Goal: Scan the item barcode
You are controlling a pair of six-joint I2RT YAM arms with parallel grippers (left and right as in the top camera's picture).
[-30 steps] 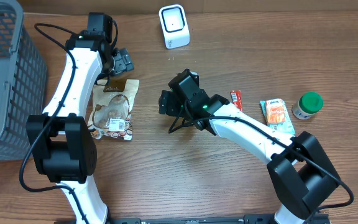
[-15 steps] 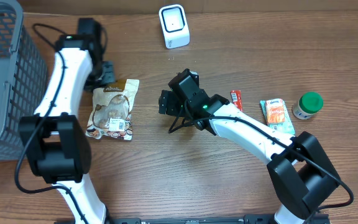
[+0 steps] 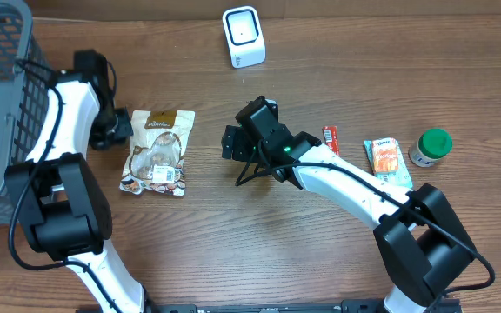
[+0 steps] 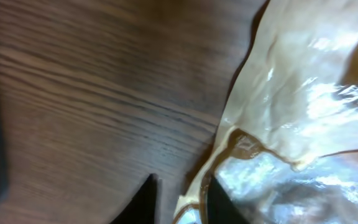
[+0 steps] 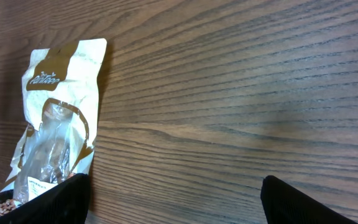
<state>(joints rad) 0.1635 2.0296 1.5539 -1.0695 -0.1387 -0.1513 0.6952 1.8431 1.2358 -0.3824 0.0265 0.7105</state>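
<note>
Left wrist view: my left claw (image 4: 183, 200) is shut and empty beside the snack pouch (image 4: 291, 93), which lies flat on the wooden table (image 4: 73, 93); my right claw (image 5: 176, 196) hangs wide open, empty. Risk: the glossy, crinkled film is slick and floppy, so it may slip free or fold over its barcode label (image 3: 168, 175) when lifted toward the white scanner (image 3: 243, 35).

The left arm (image 3: 55, 113) reaches up the left side of the frame. Its left gripper (image 3: 118, 130) points rightward, with the fingers (image 4: 219, 202) drawn close together. The right arm (image 3: 346, 187) stretches from lower right toward centre, and the right gripper (image 3: 236, 143) is spread wide.
</note>
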